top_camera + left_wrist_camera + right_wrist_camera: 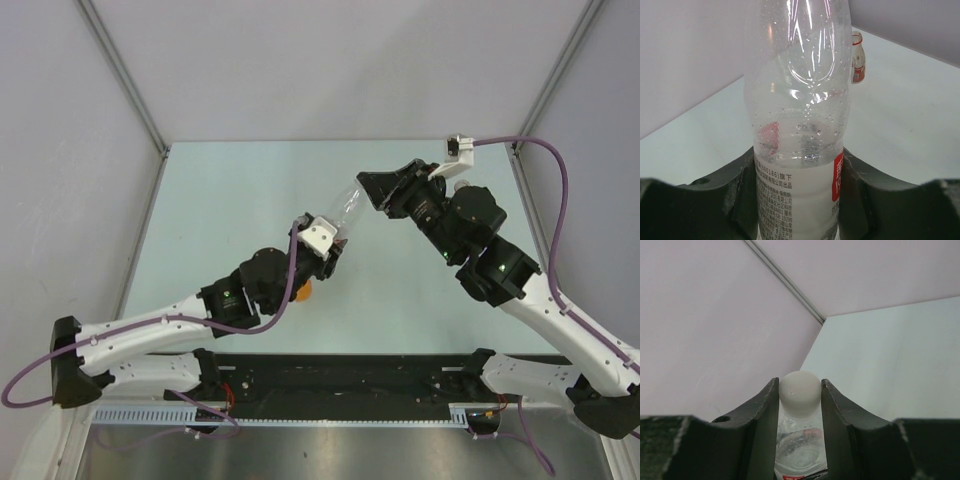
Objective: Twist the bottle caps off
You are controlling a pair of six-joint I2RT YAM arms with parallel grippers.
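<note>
Above the pale green table (250,200), the left gripper (338,238) is clamped around the clear bottle (800,100) at its white label (785,200). The label carries small black Chinese print and a red patch. The right gripper (368,188) pinches the white cap (799,387).

Orange bottle (304,292) mostly beneath the left arm (180,325)
</note>
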